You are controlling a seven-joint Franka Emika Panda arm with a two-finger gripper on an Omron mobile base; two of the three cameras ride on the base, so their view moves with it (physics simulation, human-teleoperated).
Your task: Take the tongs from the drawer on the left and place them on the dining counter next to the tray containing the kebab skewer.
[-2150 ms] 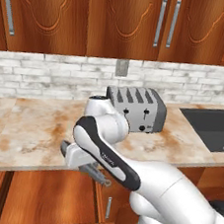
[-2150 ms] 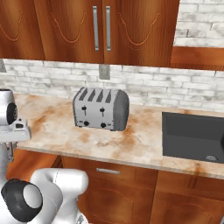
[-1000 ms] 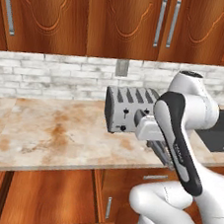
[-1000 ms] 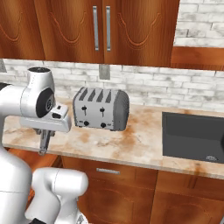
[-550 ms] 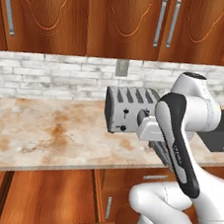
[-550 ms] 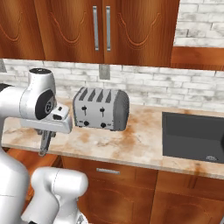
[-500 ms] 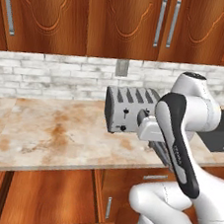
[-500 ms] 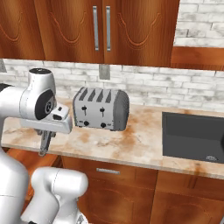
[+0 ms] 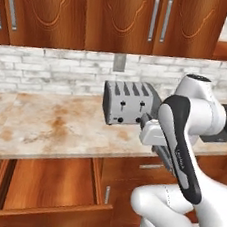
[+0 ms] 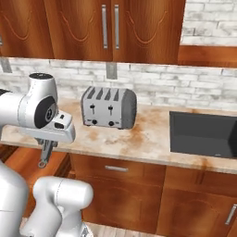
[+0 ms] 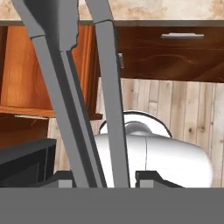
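Hand view: tongs (image 11: pixel 65 105) clamped between fingers (image 11: pixel 61 177) (off counter).

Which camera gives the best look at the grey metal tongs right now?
The hand view: the slim grey metal tongs run up the frame as two long arms from between the fingers. The right base view shows just their end hanging under the hand; the left base view shows little.

toaster (image 9: pixel 130 103) on wall counter (image 9: pixel 43 127) | sink (image 10: pixel 203 134) right of toaster | drawer (image 9: pixel 45 190) below counter, left
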